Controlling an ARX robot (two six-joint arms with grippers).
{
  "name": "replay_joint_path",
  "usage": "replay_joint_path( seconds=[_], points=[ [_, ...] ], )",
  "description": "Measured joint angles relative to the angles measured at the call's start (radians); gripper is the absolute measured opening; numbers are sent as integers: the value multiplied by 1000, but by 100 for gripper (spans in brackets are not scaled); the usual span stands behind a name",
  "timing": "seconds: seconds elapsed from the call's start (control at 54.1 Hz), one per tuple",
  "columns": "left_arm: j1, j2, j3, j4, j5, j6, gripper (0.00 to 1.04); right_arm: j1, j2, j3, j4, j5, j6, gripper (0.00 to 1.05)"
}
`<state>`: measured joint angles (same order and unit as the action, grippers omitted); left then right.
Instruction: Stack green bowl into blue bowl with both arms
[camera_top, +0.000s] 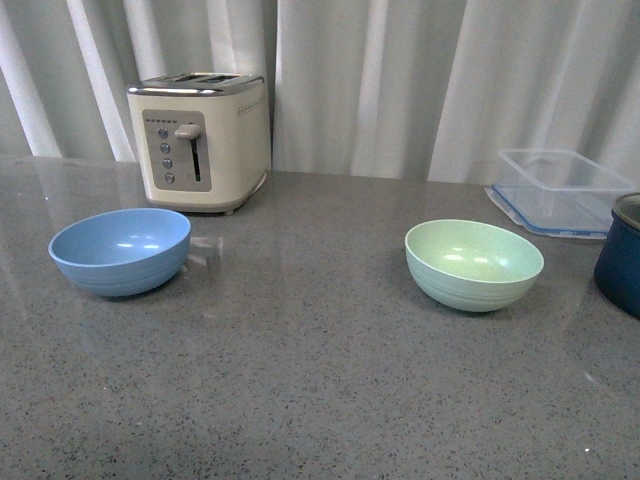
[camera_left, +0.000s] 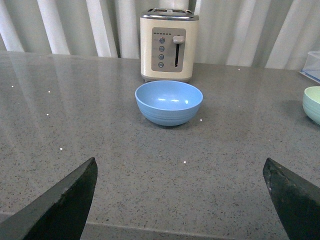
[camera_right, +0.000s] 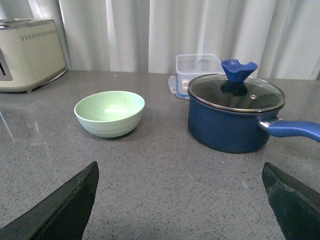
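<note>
The blue bowl (camera_top: 120, 250) stands upright and empty on the left of the grey counter, in front of the toaster. The green bowl (camera_top: 473, 263) stands upright and empty on the right, well apart from it. Neither arm shows in the front view. In the left wrist view the left gripper (camera_left: 180, 170) is open and empty, low over the counter's near edge, with the blue bowl (camera_left: 169, 102) well ahead of it and the green bowl (camera_left: 313, 103) at the picture's edge. In the right wrist view the right gripper (camera_right: 180, 172) is open and empty, with the green bowl (camera_right: 110, 113) ahead of it.
A cream toaster (camera_top: 200, 140) stands behind the blue bowl. A clear plastic container (camera_top: 560, 190) sits at the back right. A dark navy pot (camera_right: 234, 117) with glass lid and blue handle stands beside the green bowl. White curtains hang behind the counter (camera_top: 300, 380).
</note>
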<state>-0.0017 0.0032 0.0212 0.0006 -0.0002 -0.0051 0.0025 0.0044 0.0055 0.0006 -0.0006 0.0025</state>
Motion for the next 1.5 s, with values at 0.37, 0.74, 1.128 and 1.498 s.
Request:
replay_joint_path(
  seconds=[0.37,0.74,1.128,1.498],
  points=[
    [0,0,0,0,0,0,98,0,0,0,0,0,0,95],
    [-48,54,3,56,-211,20,98,0,0,0,0,0,0,95],
    [120,724,460,235,-48,-186,98,0,0,0,0,0,0,95],
    [143,1329,932,5,12,-396,98,0,-1,0,0,0,0,95]
  ],
)
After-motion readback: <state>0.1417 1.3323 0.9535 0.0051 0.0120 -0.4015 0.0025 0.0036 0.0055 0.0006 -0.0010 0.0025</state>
